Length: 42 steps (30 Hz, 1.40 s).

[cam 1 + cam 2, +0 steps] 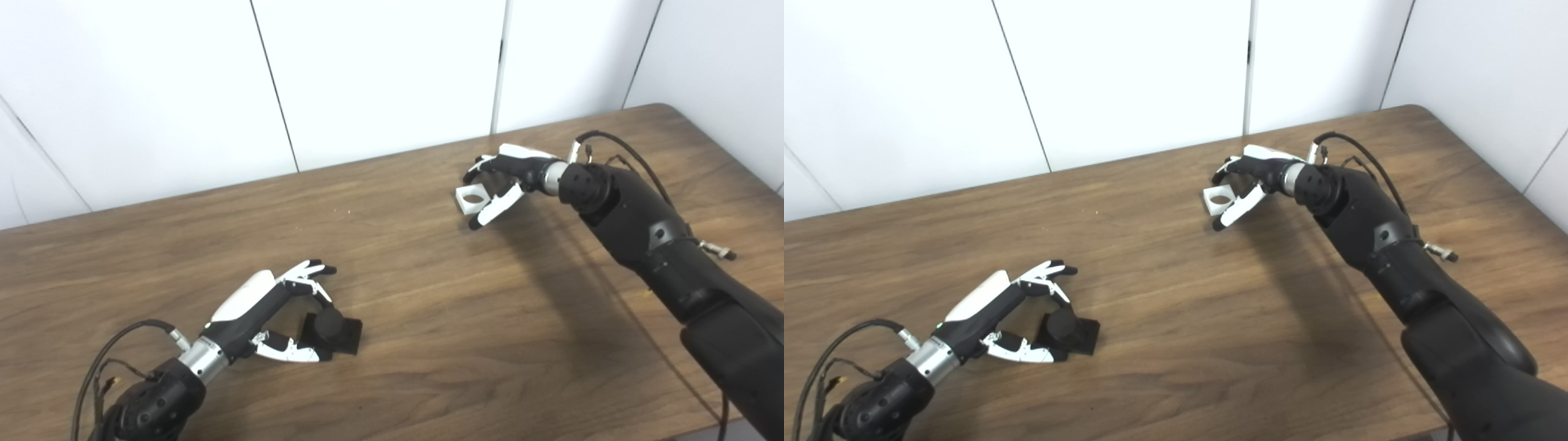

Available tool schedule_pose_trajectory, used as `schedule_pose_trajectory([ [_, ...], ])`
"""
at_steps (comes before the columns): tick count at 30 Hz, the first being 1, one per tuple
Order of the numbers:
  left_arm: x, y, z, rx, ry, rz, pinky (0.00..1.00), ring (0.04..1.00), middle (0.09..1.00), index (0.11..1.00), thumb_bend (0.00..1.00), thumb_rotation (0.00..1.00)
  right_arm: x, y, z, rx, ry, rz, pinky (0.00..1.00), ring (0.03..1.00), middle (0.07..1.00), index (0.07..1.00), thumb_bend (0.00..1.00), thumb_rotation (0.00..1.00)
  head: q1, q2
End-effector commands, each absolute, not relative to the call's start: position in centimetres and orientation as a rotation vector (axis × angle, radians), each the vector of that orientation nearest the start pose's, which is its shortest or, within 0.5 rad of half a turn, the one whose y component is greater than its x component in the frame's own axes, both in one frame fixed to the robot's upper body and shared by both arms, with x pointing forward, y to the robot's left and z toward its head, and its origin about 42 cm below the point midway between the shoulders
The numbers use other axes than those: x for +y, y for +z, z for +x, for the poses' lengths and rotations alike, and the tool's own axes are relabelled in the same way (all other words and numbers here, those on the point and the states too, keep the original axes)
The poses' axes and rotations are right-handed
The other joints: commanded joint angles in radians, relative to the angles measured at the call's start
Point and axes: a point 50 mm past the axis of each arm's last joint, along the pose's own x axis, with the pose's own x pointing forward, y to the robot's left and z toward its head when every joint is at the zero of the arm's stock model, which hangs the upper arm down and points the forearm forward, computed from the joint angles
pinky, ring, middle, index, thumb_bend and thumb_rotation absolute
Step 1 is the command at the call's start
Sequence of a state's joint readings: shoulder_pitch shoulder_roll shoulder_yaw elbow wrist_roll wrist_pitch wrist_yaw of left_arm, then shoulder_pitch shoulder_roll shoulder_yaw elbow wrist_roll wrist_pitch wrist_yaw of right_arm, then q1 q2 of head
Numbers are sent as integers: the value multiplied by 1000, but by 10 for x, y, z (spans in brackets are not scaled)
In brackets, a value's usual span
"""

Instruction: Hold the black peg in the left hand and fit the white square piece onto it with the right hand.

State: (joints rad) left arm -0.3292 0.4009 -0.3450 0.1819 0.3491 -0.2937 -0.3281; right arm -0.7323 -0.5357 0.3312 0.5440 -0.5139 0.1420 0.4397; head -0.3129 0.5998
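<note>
Left eye view: white piece [472, 199] lies on table between open fingers of right hand [502, 180] at 1 o'clock; black peg [331, 329] is loosely bracketed by half-open left hand [269, 312] on table [429, 318] at 7 o'clock.

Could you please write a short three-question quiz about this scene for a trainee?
1. True or false: the white piece is already fitted on the black peg.
2. Which hand is at the white piece? A) left hand B) right hand C) neither
3. Fill in: the black peg stands on the ____.

Key:
1. False. The two are far apart, the peg near the left hand, the piece at the right hand.
2. B.
3. Table.
</note>
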Motion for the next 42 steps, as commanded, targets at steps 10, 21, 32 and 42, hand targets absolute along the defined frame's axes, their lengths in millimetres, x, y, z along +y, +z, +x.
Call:
schedule_pose_trajectory([
  [10, 245, 140, 361, -238, -742, 920, 934, 982, 918, 491, 521, 69, -319, 223, 495, 163, 361, -1210, 968, 995, 973, 772, 812, 253, 2, 2],
  [21, 245, 137, 360, -241, -741, 918, 934, 978, 917, 491, 521, 69, -326, 214, 495, 90, 257, -1221, 816, 918, 925, 674, 702, 226, 9, 5],
  [32, 242, 139, 359, -224, -743, 919, 938, 985, 921, 492, 520, 72, -321, 209, 497, 80, 218, -1216, 829, 901, 876, 495, 514, 150, 18, 12],
  [42, 240, 139, 357, -223, -742, 921, 942, 981, 923, 492, 520, 73, -317, 203, 501, 86, 227, -1208, 820, 890, 857, 493, 514, 149, 34, 18],
])
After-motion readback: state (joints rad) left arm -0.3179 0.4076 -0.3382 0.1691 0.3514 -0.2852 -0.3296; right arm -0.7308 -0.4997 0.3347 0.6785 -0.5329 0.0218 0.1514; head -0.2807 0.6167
